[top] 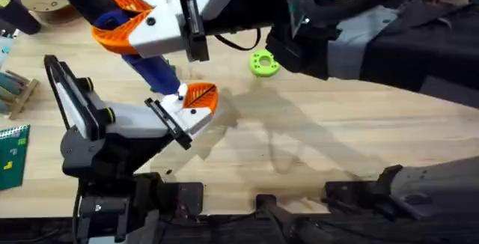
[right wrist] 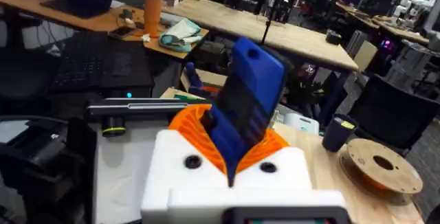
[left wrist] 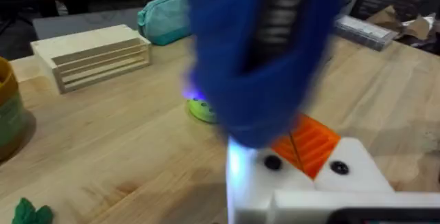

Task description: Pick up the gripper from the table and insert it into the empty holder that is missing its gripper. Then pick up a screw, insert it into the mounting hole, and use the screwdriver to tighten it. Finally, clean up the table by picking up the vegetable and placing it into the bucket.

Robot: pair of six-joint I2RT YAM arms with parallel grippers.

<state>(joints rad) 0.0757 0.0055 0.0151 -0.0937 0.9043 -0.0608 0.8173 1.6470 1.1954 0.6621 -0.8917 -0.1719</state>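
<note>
Right gripper [top: 138,21] is clamped on the blue electric screwdriver [top: 153,70], which I see pinched between its orange ribbed pads [right wrist: 206,124] in the right wrist view. The screwdriver's tip comes down at the left gripper [top: 193,103], to the left of the lime-green ring [top: 263,63] and nearer the arms' bases. There the orange fingertip wedge [left wrist: 313,145] sits seated in the white holder block [left wrist: 344,176]. I cannot tell whether the left gripper's fingers are apart or together. The dark-green vegetable [left wrist: 31,212] and the mustard-yellow bucket [left wrist: 7,107] both sit well apart from the ring. A brown filament spool [top: 49,1] lies far left of it.
</note>
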